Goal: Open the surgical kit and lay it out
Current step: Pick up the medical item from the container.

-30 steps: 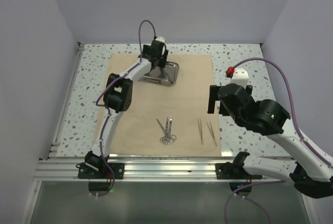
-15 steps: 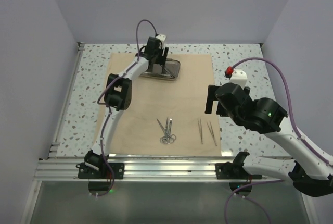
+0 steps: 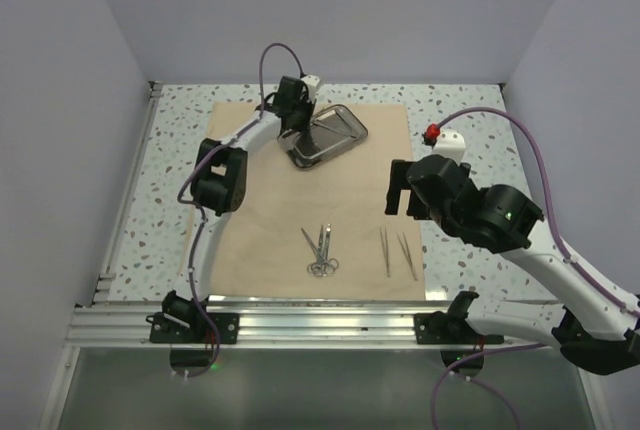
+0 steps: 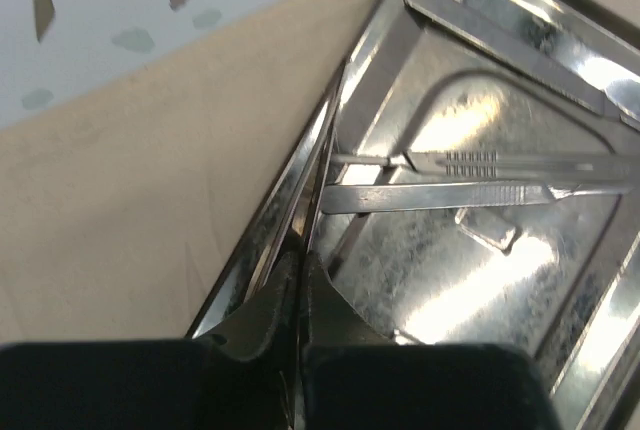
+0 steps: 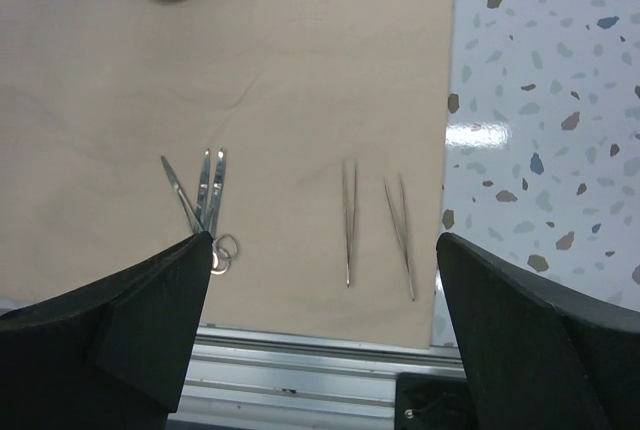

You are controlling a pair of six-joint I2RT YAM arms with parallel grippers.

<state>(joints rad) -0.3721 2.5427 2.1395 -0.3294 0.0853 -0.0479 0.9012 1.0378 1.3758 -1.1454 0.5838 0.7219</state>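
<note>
The tan wrap sheet (image 3: 280,200) lies flat and open on the table. On its far part sits the shiny steel tray (image 3: 335,135), turned at an angle. My left gripper (image 3: 297,122) is shut on the tray's left rim. In the left wrist view the fingers (image 4: 270,315) pinch that rim, and flat steel handles (image 4: 450,195) lie inside the tray (image 4: 500,280). Scissors (image 3: 320,250) and two tweezers (image 3: 386,250) lie on the sheet's near part. My right gripper (image 3: 398,188) hangs open above the sheet's right edge, with the tweezers (image 5: 348,220) and scissors (image 5: 205,205) below it.
Speckled tabletop (image 3: 460,110) borders the sheet on the left, right and far sides. An aluminium rail (image 3: 320,325) runs along the near edge. Plain walls close in the left, right and back.
My left gripper has shut on the tray's rim, and the tray has swung round to an angle. The right arm has drifted slightly left.
</note>
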